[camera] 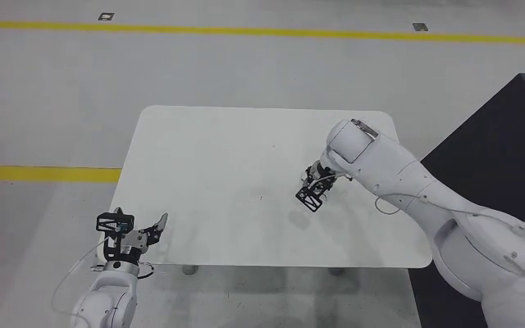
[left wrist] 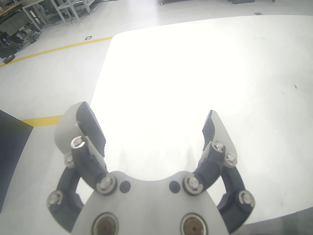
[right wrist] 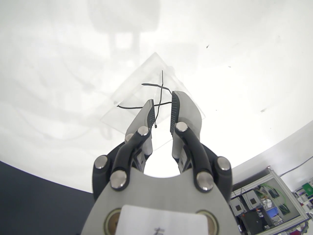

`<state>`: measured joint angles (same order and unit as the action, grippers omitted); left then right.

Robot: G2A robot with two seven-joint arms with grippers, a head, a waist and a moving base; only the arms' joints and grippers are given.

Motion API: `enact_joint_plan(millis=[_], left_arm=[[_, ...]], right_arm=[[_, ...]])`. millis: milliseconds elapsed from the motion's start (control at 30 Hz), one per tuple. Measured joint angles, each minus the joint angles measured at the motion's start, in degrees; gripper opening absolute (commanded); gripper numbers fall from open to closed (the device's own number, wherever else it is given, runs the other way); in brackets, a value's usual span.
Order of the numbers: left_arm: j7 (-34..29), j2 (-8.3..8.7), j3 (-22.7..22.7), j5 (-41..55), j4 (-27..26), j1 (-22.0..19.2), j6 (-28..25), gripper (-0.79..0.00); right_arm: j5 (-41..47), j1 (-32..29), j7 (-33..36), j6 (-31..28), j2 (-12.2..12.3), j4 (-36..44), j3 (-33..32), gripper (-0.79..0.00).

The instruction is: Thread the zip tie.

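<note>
Thin black zip ties lie crossed on a clear flat sheet [right wrist: 144, 74] on the white table [camera: 230, 164]. One zip tie [right wrist: 160, 100] runs lengthwise below the gap between the fingers of my right gripper [right wrist: 162, 97], its head end toward the left finger's side. Another zip tie [right wrist: 129, 107] lies crosswise under the fingertips. The right gripper [camera: 310, 197] is open by a narrow gap, well above the table's right half. My left gripper [left wrist: 148, 108] stands wide open and holds nothing, near the table's front left corner [camera: 139, 223].
A dark surface [camera: 492, 139] borders the table's right side. Yellow floor lines [camera: 246, 31] run beyond the table. Racks and benches [left wrist: 56, 3] stand far off in the room.
</note>
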<state>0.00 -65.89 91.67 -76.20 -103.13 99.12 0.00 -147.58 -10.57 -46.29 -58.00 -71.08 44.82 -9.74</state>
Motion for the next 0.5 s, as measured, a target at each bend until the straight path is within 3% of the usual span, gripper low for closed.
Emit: enact_joint_plan(millis=[500], left_arm=[[0.00, 0.00, 0.00, 0.00, 0.00, 0.00, 0.00, 0.000]], right_arm=[[-2.94, -0.34, -0.50, 0.49, -2.85, -3.92, 0.00, -0.646]])
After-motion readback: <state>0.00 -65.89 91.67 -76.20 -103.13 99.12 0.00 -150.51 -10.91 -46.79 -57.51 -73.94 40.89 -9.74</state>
